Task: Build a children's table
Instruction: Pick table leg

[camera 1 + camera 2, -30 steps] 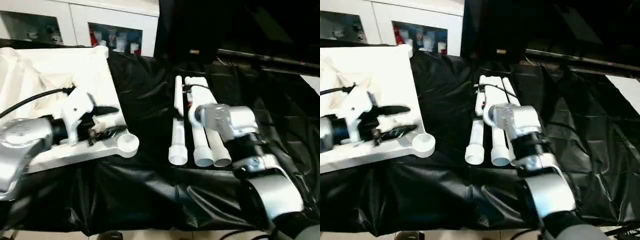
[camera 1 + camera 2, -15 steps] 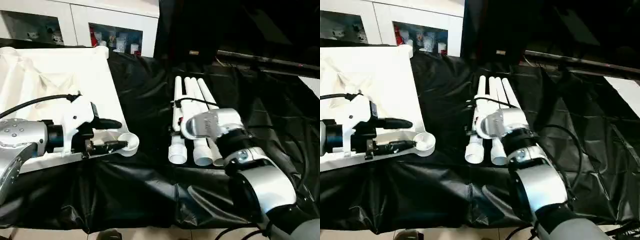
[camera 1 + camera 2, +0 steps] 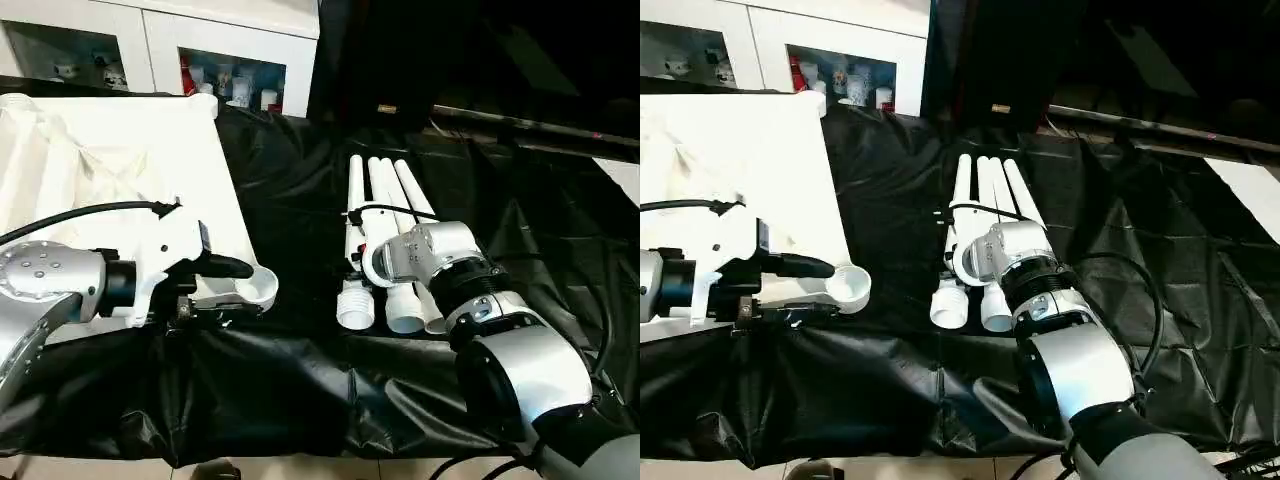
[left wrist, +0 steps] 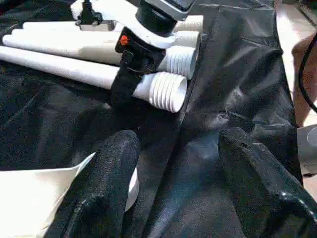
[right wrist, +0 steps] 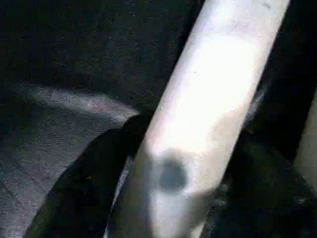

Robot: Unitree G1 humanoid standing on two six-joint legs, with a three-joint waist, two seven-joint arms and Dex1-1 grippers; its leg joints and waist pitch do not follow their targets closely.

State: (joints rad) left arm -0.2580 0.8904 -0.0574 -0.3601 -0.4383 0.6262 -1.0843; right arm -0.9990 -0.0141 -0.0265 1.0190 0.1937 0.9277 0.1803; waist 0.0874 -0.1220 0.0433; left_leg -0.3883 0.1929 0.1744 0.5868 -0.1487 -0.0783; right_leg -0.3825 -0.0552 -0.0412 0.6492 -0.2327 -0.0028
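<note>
Table top: the white plastic table top (image 3: 110,190) lies ribbed side up on the left part of the black-draped work table (image 3: 300,390), a round corner socket (image 3: 256,287) at its near right corner, close to the cloth's front edge.
Legs: the white tapered legs (image 3: 385,200) lie side by side on the black cloth right of the top, well apart from it, their ribbed wide ends (image 4: 168,91) pointing toward the robot.
Right gripper: the right gripper (image 5: 173,163) is down on the bundle of legs, one black finger (image 5: 84,183) on each side of a single leg (image 5: 213,94) that runs between them; the jaws straddle the tube closely, but whether they press on it I cannot tell.
Left gripper: the left gripper (image 3: 222,290) hovers at the near right corner of the top, its two black fingers (image 4: 104,188) parted with nothing between them, one finger just over the corner socket, the other over the cloth beside it.
Background: white cabinets (image 3: 170,50) with glass doors stand behind the work table.
</note>
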